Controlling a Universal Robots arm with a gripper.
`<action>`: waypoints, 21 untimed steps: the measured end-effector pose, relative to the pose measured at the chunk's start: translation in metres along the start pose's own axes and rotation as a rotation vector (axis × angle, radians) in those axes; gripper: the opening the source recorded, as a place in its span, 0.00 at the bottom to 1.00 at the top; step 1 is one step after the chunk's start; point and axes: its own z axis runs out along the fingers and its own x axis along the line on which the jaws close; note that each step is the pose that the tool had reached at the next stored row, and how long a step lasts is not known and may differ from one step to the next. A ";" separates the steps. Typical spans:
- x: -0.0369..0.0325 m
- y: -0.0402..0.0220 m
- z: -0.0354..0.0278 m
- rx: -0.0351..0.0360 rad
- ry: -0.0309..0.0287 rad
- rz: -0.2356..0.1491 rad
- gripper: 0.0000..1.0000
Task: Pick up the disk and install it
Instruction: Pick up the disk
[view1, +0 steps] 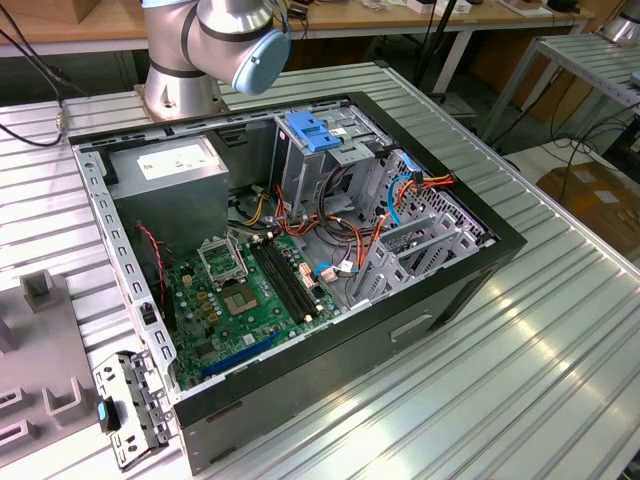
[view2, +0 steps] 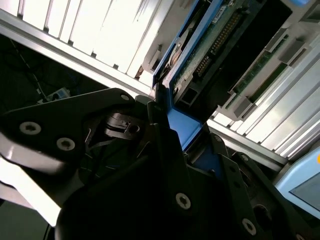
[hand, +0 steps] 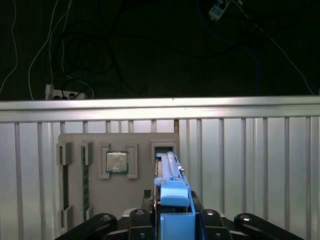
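1. The disk (hand: 172, 192) stands on its edge in a narrow slot of a grey fixture tray (hand: 140, 145), which lies on the slatted aluminium table (hand: 250, 165).
2. In the first wrist view the disk shows edge-on: a thin silver-metal strip running away from the camera, capped at the near end by a thick block of bright blue plastic carrier rail.
3. In the second wrist view the disk (view2: 200, 60) shows its green circuit board with a row of connector pins, silver metal beside it, and a blue rail along the edge.
4. The gripper (hand: 172, 215) has its black fingers pressed against both sides of the blue rail, so it is clamped on the disk; the second wrist view shows the same grip (view2: 182, 122), with one finger (view2: 159, 107) flat against the blue plastic.
5. The disk's far end sits inside the tray's slot.
6. On the same tray, a square processor chip (hand: 116, 162) lies in a pocket beside the disk's slot, and two memory sticks (hand: 65, 185) stand in slots farther over.
7. In the exterior view an open black computer case (view1: 330, 370) lies on the table, with a green motherboard (view1: 250, 300), a grey metal box (view1: 165, 170) bearing a white sticker, and a light-blue bracket (view1: 318, 133) on top of the drive cage.
8. The arm (view1: 215, 40) rises from its base behind the case.
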 end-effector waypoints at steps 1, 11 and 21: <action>0.0000 0.0000 0.0000 0.0000 0.0000 0.000 0.37; 0.0000 0.0000 -0.0012 -0.0004 0.0002 0.000 0.37; 0.0000 -0.0001 -0.0109 -0.0002 0.0001 0.000 0.37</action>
